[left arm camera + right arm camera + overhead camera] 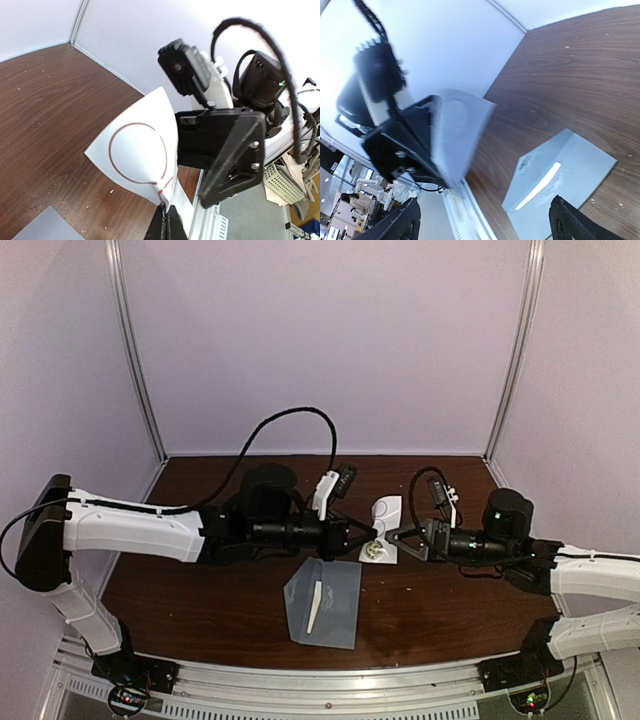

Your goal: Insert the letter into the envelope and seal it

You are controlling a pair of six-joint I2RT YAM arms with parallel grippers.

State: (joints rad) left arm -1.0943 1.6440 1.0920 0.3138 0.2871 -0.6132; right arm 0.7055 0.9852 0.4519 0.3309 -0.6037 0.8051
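The grey-blue envelope (335, 592) lies flat on the table in front of both grippers, and it also shows in the right wrist view (575, 165). A thin white strip (314, 607) shows on its face; I cannot tell whether it is the letter. My left gripper (370, 537) is shut on the long edge of a white sticker strip (135, 150) with a red circle, held above the table. My right gripper (398, 540) is open and empty, facing the sticker strip (455, 132) close by. Its black fingers (410, 220) stand wide apart.
The table is dark wood (200, 580). White walls and metal corner posts (135, 350) enclose the back and sides. A metal rail (330, 680) runs along the near edge by the arm bases. The right gripper's black body (225, 145) fills the right of the left wrist view.
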